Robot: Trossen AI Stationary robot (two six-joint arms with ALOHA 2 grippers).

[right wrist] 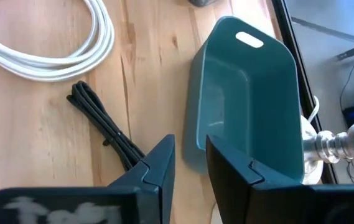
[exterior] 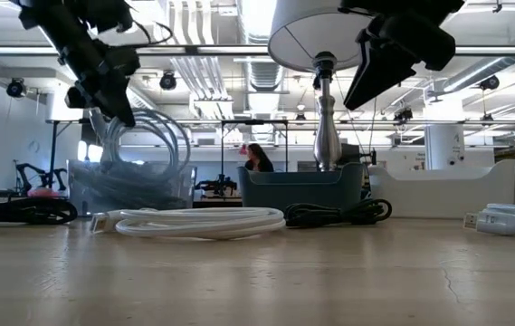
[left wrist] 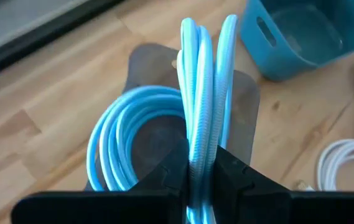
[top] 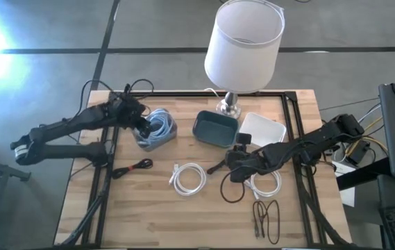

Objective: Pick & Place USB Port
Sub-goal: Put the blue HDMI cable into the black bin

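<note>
High view showed me the wooden table (top: 148, 208) with the white lamp (top: 244, 42) at its far edge and the teal bin (top: 215, 129) just in front of the lamp. The left arm reached to the clear container (top: 157, 130) on the left side. There the left gripper (left wrist: 199, 163) was clenched on the blue cable (left wrist: 196, 118), several strands pinched between the jaws, and the rest of the coil hung down into the container below. The long axis of the held strands ran straight out from the fingers. I judged the teal bin as the likely place for it; it lay to the right of this gripper, well apart. The right gripper (right wrist: 189, 155) waited beside the teal bin, jaws a little apart and grasping nothing, near a black cable (right wrist: 102, 134).
</note>
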